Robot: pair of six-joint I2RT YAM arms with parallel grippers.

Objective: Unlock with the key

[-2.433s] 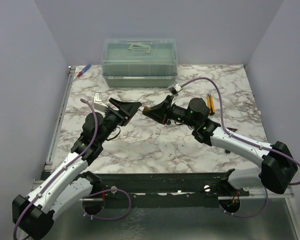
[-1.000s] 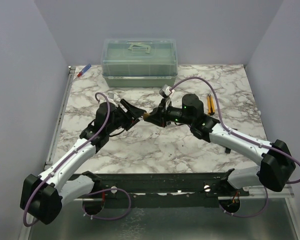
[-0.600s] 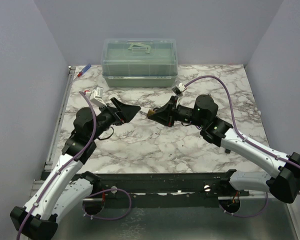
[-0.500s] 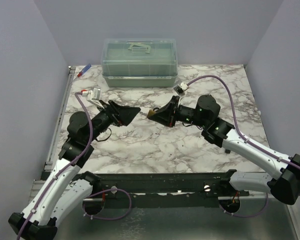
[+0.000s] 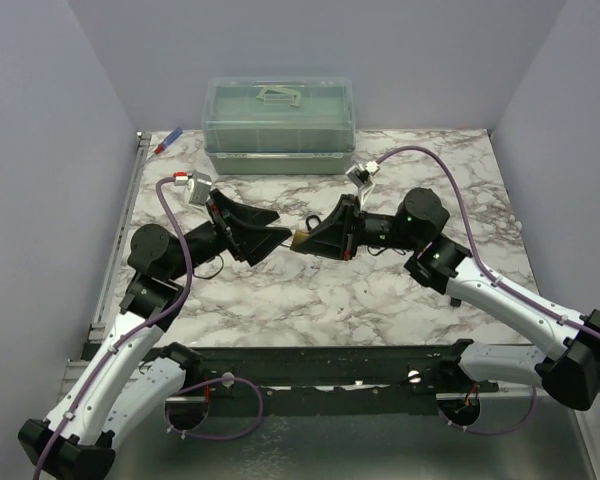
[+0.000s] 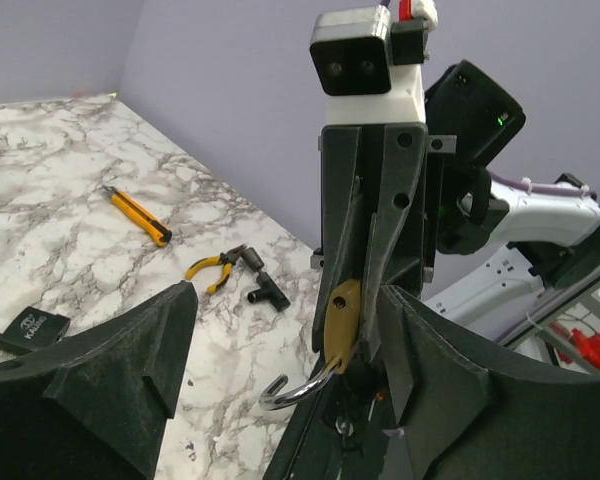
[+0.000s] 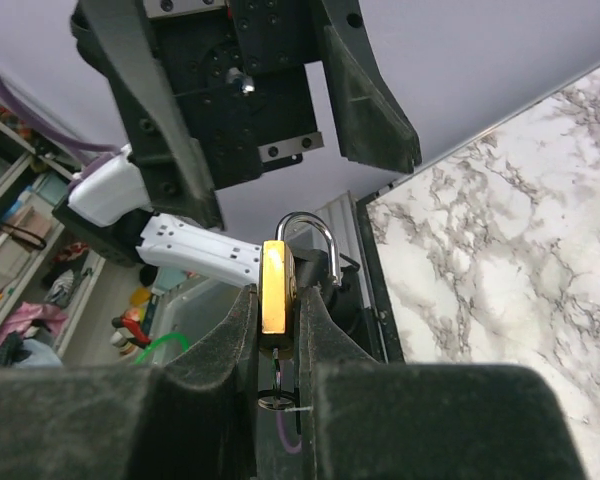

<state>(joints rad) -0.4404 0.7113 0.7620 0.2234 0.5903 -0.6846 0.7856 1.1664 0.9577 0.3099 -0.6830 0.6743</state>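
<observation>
Right tool (image 7: pixel 275 312) pinches the small brass padlock (image 7: pixel 273 285) with steel shackle; left tool (image 6: pixel 285 300) gapes wide, empty. A misaligned approach could knock it loose.

The left gripper (image 6: pixel 288 296) is holding its black fingers (image 6: pixel 100 380) wide apart at six o'clock. The right gripper (image 6: pixel 350 345) is reaching in from twelve o'clock, pinching a brass padlock (image 6: pixel 341 316). On the marble table (image 6: pixel 60 180), a yellow knife (image 6: pixel 137 216) is lying at ten o'clock, with pliers (image 6: pixel 217 268) and a black fitting (image 6: pixel 263 290) nearer nine.
</observation>
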